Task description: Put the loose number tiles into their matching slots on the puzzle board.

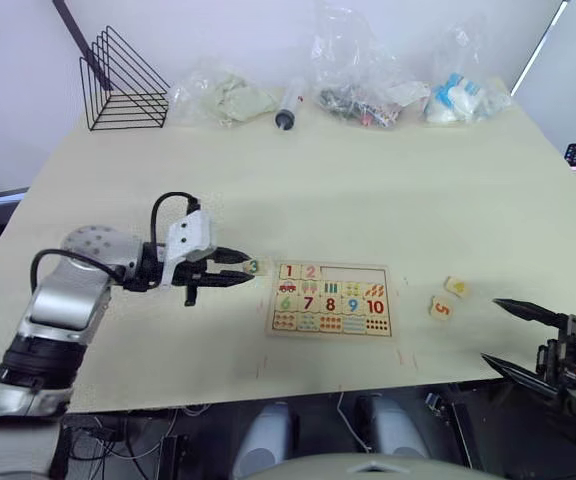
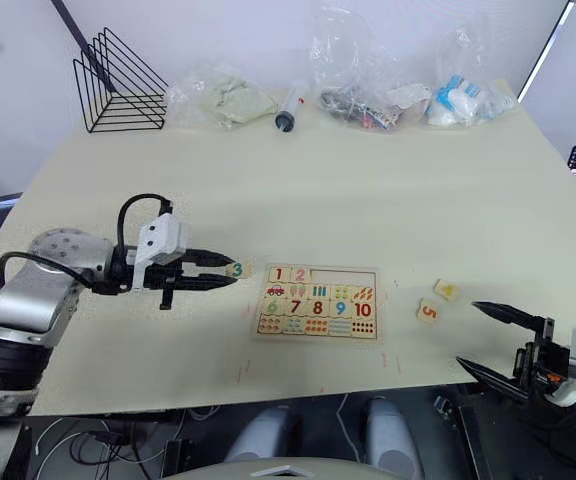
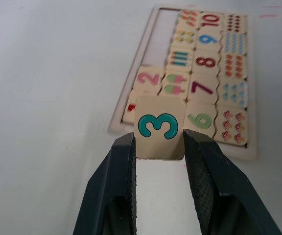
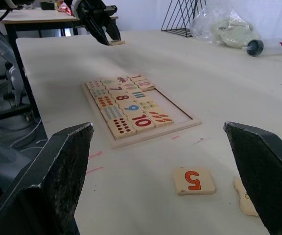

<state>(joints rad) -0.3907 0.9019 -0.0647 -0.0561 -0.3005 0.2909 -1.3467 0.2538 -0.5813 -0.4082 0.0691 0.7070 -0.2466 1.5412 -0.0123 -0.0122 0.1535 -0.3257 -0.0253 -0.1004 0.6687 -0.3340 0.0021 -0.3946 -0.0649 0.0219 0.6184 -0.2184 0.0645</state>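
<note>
The left gripper (image 3: 159,147) is closed on the tile 3 (image 3: 160,126) by two opposite edges, just left of the puzzle board (image 1: 331,299) at picture centre, which suits a light, stiff, smooth tile, while the right gripper (image 1: 513,335) waits wide open and empty.

left gripper (image 1: 244,270): jaws pinched closed | right gripper (image 1: 513,335): jaws spread wide

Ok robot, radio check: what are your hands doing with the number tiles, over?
Left gripper shut on tile 3, beside puzzle board. Right gripper open, empty. Tiles 5 and 4 loose. Path clear.
</note>
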